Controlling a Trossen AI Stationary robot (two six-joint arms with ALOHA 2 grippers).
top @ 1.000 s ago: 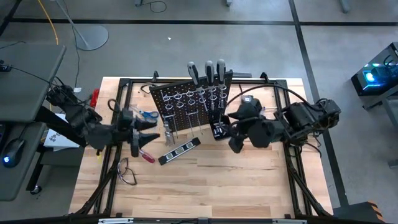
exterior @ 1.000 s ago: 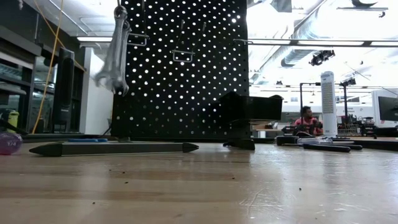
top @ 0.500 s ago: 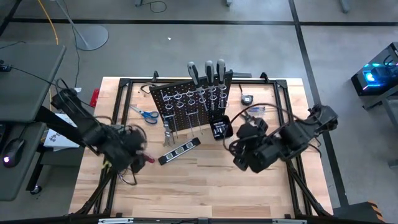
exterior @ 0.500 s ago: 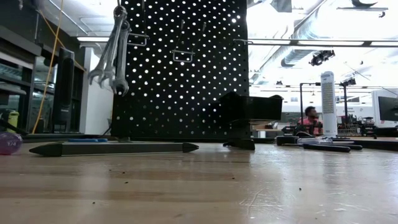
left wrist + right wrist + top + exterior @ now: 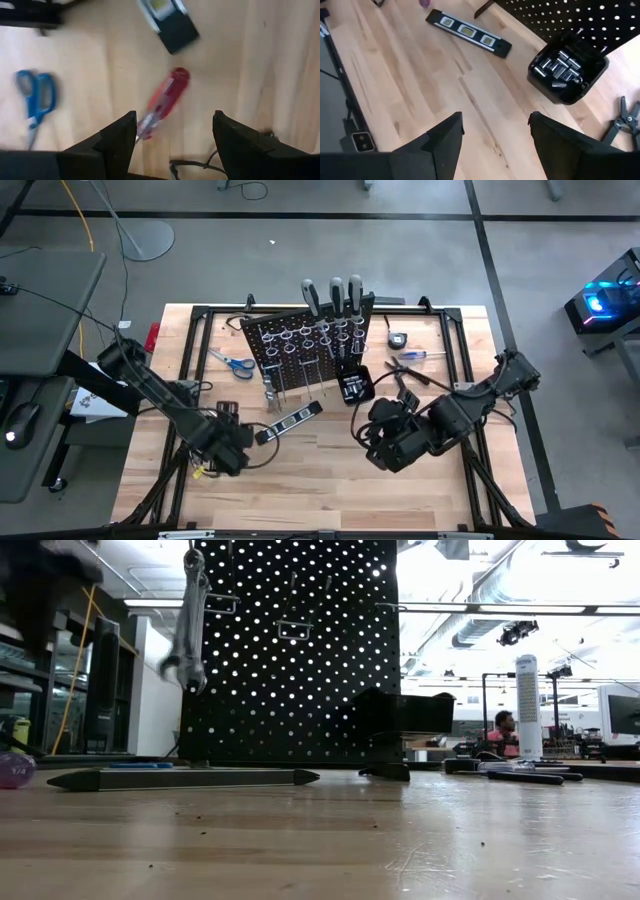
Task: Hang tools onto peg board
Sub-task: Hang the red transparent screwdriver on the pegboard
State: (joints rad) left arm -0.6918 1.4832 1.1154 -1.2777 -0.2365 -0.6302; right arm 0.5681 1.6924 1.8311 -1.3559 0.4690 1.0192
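The black peg board (image 5: 310, 345) stands upright at the table's far middle, with three grey-handled screwdrivers (image 5: 335, 295) in its top rings. Silver wrenches (image 5: 188, 630) hang from a hook on it. A red screwdriver (image 5: 165, 102) lies flat on the table, and my left gripper (image 5: 175, 142) hangs open above it, pointing down. Blue scissors (image 5: 232, 363) lie left of the board. Dark pliers (image 5: 622, 122) and a blue screwdriver (image 5: 415, 356) lie to its right. My right gripper (image 5: 495, 135) hovers open over bare table in front of the board.
A black level (image 5: 288, 420) lies in front of the board between the two grippers. An open black box (image 5: 567, 67) of sockets sits at the board's right foot. Glasses (image 5: 195, 167) lie near the left gripper, and a tape measure (image 5: 397, 338) sits at the far right.
My left gripper has come down and toward the table's near edge, tipping from level to pointing down and rolling, to stand over the red screwdriver. My right gripper has sunk and drawn toward the near edge. The hanging wrenches have swung on their hook.
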